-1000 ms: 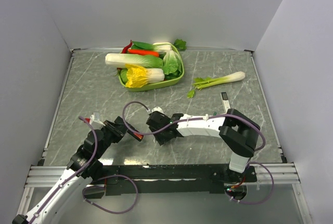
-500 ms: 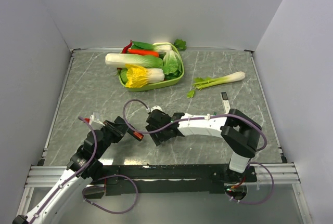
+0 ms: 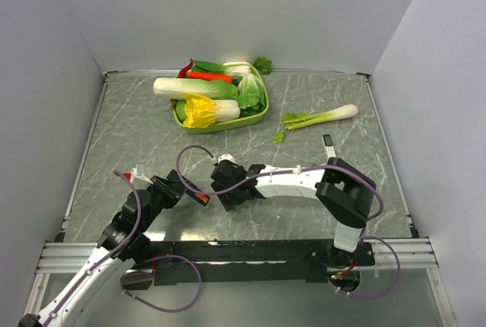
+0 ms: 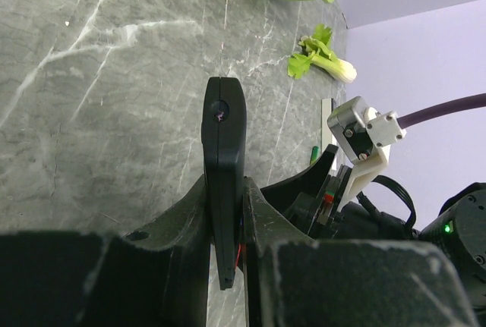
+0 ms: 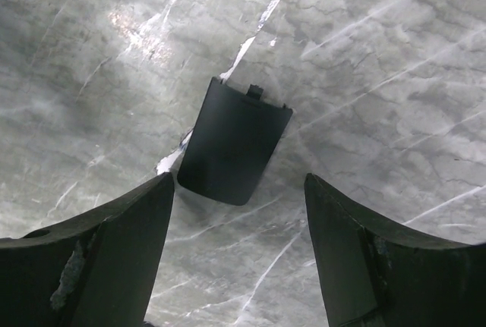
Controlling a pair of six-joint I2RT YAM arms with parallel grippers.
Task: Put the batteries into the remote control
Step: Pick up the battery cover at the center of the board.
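Grey marble tabletop (image 3: 137, 137) (white veins); plain pale walls (image 3: 228, 8) on three sides.

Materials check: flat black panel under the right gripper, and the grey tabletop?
Flat black panel: likely moulded plastic, matte; even dull surface, small clip tab on one edge. Grey tabletop: marble-look with white veins, semi-gloss given the glare patch; stone or printed laminate, cannot tell.

No text, label, brand, number or sign legible in any view: none on the slim black plastic remote control (image 4: 223, 152) pinched in the left gripper (image 4: 225, 194), none on the flat black plastic cover (image 5: 234, 141) lying on the table under the spread right gripper (image 5: 237, 184).
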